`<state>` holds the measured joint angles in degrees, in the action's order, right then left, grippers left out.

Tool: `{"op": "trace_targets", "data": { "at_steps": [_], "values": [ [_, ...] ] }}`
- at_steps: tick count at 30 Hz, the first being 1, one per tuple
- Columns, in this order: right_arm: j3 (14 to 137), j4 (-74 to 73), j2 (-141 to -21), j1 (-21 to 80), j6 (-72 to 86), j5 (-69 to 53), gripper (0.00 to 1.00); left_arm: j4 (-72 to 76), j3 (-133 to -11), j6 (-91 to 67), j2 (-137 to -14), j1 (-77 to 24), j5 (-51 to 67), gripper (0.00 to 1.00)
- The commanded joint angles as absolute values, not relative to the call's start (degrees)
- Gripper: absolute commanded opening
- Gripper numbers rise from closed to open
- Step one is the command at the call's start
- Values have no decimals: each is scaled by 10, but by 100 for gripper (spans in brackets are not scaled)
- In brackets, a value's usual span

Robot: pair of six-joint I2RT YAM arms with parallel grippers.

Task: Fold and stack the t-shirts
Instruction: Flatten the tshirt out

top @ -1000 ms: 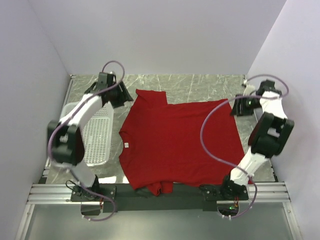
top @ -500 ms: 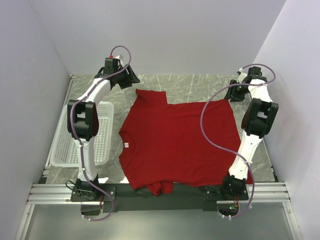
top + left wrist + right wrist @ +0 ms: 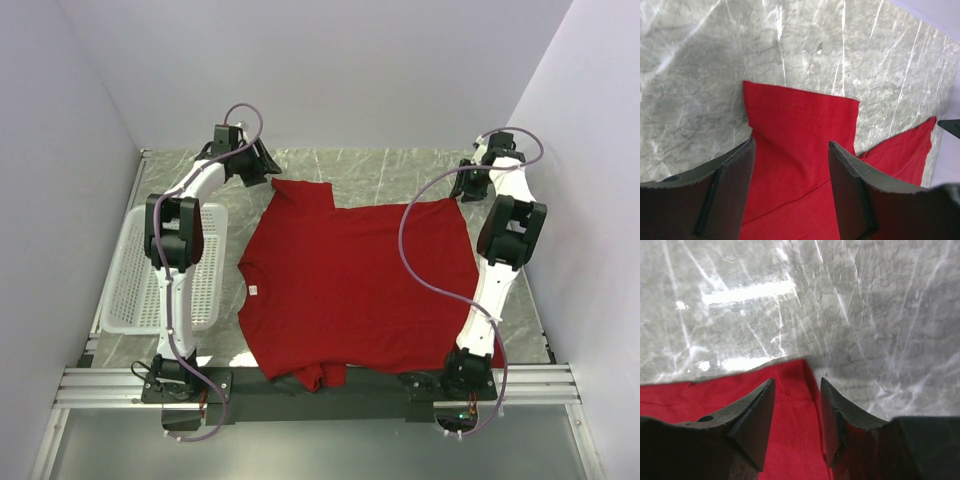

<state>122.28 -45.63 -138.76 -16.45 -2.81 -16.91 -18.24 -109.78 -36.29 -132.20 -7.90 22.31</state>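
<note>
Spread flat at the centre of the grey marbled surface point(image 3: 400, 170), the deep-red t-shirt point(image 3: 350, 290) lies with its collar and small white neck tag point(image 3: 254, 290) toward 9 o'clock and its hem toward 3 o'clock, while I reach both arms to its far edge. My left gripper point(image 3: 790, 147) hangs at about 11 o'clock over the far sleeve point(image 3: 800, 115), jaws well apart on either side of the cloth and holding nothing. My right gripper point(image 3: 797, 385) sits at about 1 o'clock over the far hem corner point(image 3: 795, 371), its jaws apart by a narrower gap and, as far as I can see, not pinching anything yet. The shirt looks like thin, matte knit: light, limp and sure to sag and drag once lifted, though in no way fragile (the polished stone under it should let it slide easily). I judge the stitched edges the best holds, at the sleeve's hemmed end and the seamed hem corner, since the doubled fabric there gives my jaws something firmer to pinch. Its second sleeve lies bunched at the surface's near edge, at 6 o'clock. A stiff white plastic mesh basket point(image 3: 130, 300) stands at 9 o'clock, just beside the shirt.
</note>
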Motion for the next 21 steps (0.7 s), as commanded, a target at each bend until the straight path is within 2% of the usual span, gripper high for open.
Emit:
{"op": "trace_targets", "data": {
  "at_steps": [1, 7, 11, 16, 20, 21],
  "values": [
    [1245, -452, -1397, -159, -25, -164, 47, -163, -1126, -374, -1328, -79, 243, 65],
    [1237, -460, -1404, -151, -31, -167, 45, -168, -1122, -372, -1334, -79, 240, 65],
    [1241, -461, -1409, -151, -31, -167, 39, -169, -1124, -374, -1341, -79, 238, 65],
    [1247, -463, -1412, -150, -33, -173, 23, -174, -1136, -384, -1356, -79, 234, 66],
    [1250, -464, -1413, -152, -33, -179, 0, -174, -1138, -398, -1367, -80, 228, 66],
    [1250, -464, -1413, -152, -33, -180, 0, -175, -1140, -400, -1368, -80, 224, 66]
  ]
}}
